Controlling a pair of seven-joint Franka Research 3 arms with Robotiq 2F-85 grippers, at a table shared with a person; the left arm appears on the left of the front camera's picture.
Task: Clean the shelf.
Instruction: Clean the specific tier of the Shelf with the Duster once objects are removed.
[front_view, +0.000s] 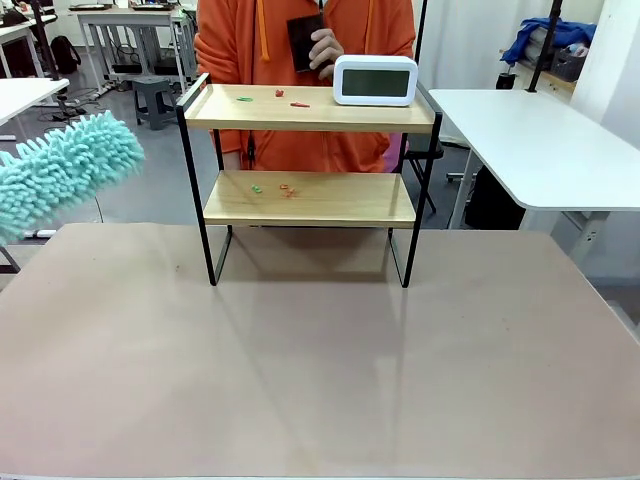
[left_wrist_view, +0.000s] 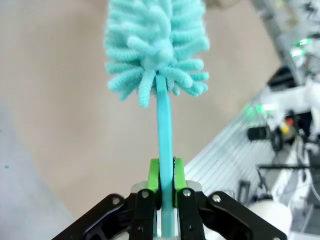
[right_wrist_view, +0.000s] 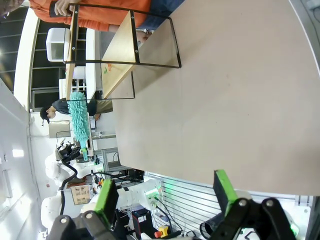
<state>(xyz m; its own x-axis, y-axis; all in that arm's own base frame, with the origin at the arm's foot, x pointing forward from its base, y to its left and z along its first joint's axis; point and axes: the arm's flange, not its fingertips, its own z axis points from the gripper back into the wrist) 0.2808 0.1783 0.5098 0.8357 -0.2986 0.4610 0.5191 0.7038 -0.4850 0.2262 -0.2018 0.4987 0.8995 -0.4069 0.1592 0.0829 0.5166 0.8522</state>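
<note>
My left gripper (left_wrist_view: 163, 172) is clamped on the handle of a turquoise duster (front_view: 60, 175), its fluffy head at nine o'clock in the front view. My right gripper (right_wrist_view: 165, 189) stands wide open over the table (front_view: 320, 380). The shelf (front_view: 330, 118) sits at twelve o'clock on the table's far side, with a white clock (front_view: 375, 80) and red and green scraps (front_view: 287, 190) on its boards.

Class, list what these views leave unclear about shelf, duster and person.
1. Front view: coloured bits on the shelf, too small to identify.
2. Front view: duster handle, cut off by left edge.
3. Front view: dark item in the person's hand, partly covered by it.
</note>
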